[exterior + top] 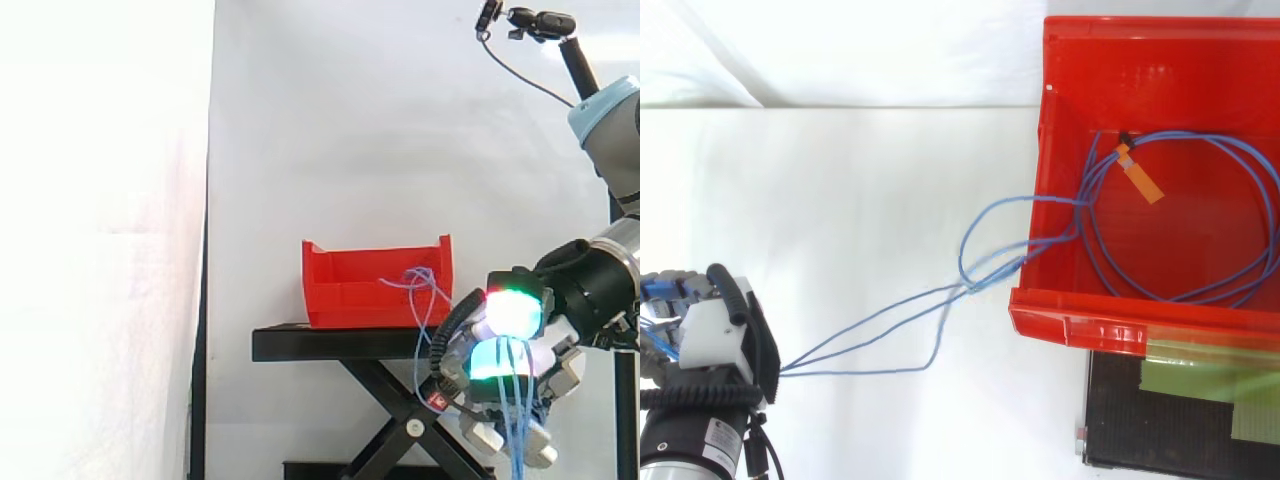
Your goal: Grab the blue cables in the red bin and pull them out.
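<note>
You're watching a white-bodied hand (500,345) glowing green (one pad red), its arm (605,115) wearing a pale-blue cap.

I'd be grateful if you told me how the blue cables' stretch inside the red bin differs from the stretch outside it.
Inside the red bin, the blue cables lie in round coils; outside, they run in loose strands to the hand, which grips them. The inside stretch bears an orange tag; the outside one shows none. Both are the same blue cables.

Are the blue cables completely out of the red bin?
No: a coil of the blue cables lies inside the red bin, with strands running over its wall to the hand.
</note>
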Robot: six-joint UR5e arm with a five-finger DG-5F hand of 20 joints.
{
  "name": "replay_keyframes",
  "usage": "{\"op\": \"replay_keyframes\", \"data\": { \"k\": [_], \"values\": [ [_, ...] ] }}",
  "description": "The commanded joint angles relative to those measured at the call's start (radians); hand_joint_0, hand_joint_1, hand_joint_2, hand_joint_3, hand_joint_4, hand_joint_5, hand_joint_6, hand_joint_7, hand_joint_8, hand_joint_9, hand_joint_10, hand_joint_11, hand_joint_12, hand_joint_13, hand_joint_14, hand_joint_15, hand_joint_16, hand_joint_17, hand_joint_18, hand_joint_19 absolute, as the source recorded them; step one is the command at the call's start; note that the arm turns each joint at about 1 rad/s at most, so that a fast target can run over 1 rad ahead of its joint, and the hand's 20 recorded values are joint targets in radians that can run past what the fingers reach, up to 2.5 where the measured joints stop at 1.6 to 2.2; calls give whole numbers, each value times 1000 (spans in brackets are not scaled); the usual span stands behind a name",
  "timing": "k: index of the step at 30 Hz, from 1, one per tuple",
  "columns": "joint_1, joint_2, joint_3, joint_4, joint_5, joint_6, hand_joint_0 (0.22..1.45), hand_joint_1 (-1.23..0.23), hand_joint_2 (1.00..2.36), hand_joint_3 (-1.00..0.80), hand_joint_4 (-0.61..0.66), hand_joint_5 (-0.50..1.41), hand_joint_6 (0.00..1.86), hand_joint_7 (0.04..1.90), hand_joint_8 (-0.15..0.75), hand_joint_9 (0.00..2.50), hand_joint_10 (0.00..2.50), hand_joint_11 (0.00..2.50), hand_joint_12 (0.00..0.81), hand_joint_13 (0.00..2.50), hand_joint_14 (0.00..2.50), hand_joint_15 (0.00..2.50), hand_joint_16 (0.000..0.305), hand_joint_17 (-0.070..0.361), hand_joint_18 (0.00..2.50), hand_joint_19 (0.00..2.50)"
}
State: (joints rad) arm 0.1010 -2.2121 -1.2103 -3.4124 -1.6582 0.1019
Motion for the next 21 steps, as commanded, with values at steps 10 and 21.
{"op": "replay_keyframes", "data": {
  "k": [10, 21],
  "values": [
    [0, 0, 0, -4, 0, 0, 913, -849, 1000, -1000, 98, 817, 859, 445, 263, 916, 25, 752, 356, 1238, 5, 1462, 43, 96, 1023, 1255],
    [0, 0, 0, -7, 0, 0, 914, -845, 1000, -1000, 99, 811, 859, 446, 262, 1180, 24, 1273, 348, 1227, 345, 1425, 41, 92, 1042, 1333]
  ]
}}
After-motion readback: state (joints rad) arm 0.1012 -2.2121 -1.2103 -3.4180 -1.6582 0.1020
